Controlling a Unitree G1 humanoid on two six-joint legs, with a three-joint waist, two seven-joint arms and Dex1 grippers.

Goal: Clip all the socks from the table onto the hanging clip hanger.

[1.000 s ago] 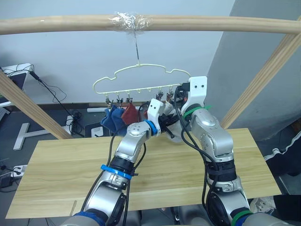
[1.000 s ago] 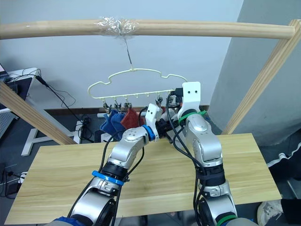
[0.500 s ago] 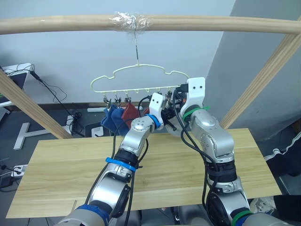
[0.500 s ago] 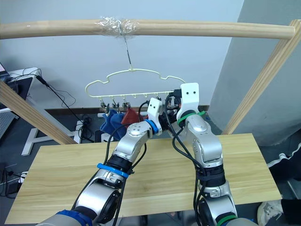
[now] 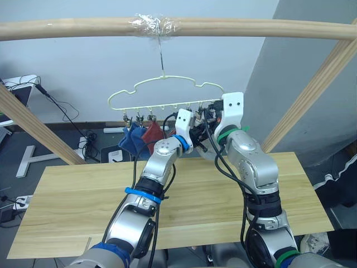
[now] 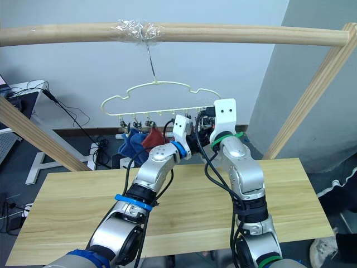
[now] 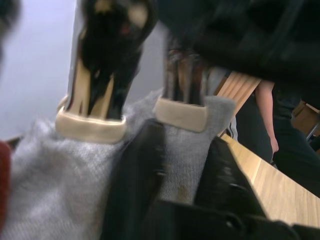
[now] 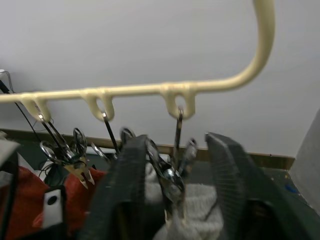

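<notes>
The pale yellow clip hanger (image 5: 165, 90) hangs by its hook from the top pole. A blue sock (image 5: 131, 140) and a rust red sock (image 5: 152, 133) dangle from clips at its left end. Both grippers are raised to the right end of the clip row. My left gripper (image 7: 180, 145) is opening around a light grey sock (image 7: 55, 185), whose top edge sits under two cream-padded clips (image 7: 181, 113). My right gripper (image 8: 175, 145) is opening around a metal clip (image 8: 172, 177) below the hanger's bar, with grey fabric beneath it. The table (image 5: 83, 190) lies below the arms.
A round wooden pole frame (image 5: 234, 27) spans overhead, with slanted legs at the left (image 5: 33, 125) and right (image 5: 312, 95). Cables and small devices (image 5: 89, 146) lie on the floor behind the table.
Over the last second my left gripper has begun to open around the grey sock at the clip row beside the right gripper. The hanger has swung slightly left.
</notes>
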